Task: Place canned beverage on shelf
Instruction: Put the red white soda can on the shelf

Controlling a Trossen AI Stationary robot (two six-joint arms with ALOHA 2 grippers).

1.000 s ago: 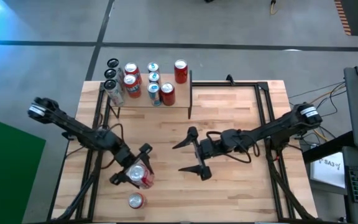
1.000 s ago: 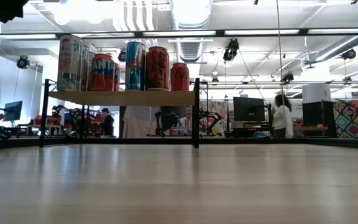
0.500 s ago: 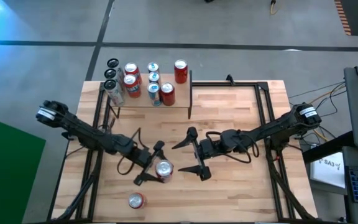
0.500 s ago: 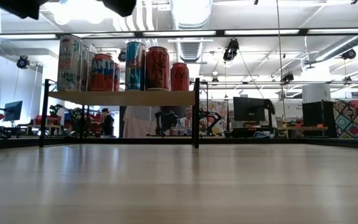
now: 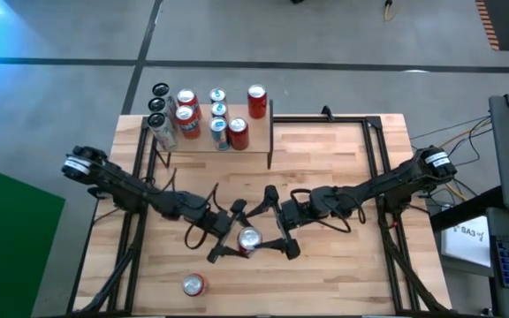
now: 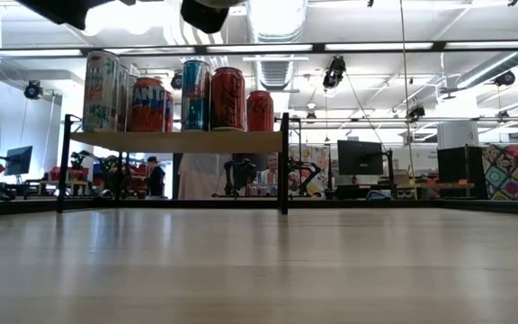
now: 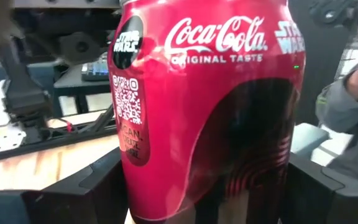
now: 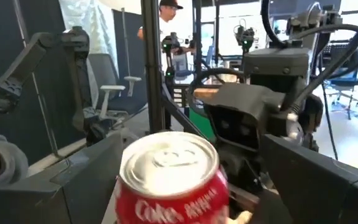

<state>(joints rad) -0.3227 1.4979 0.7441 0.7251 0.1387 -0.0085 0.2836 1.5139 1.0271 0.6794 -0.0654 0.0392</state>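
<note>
Red can (image 5: 248, 239) gripped in left jaws, between spread right jaws.

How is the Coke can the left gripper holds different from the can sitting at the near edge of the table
The held Coke can is gripped by the left gripper, mid-table, between the right gripper's open fingers. The near can stands alone, untouched, close to the table's front edge. Both are upright, red with silver tops.

Shelf (image 5: 210, 146) at worktop (image 5: 343, 159) far left, cans (image 5: 217, 131) on it. Held can (image 5: 249, 238) mid-worktop between left pincer (image 5: 229, 231) and right pincer (image 5: 274, 223). Loose can (image 5: 193, 284) near edge.
</note>
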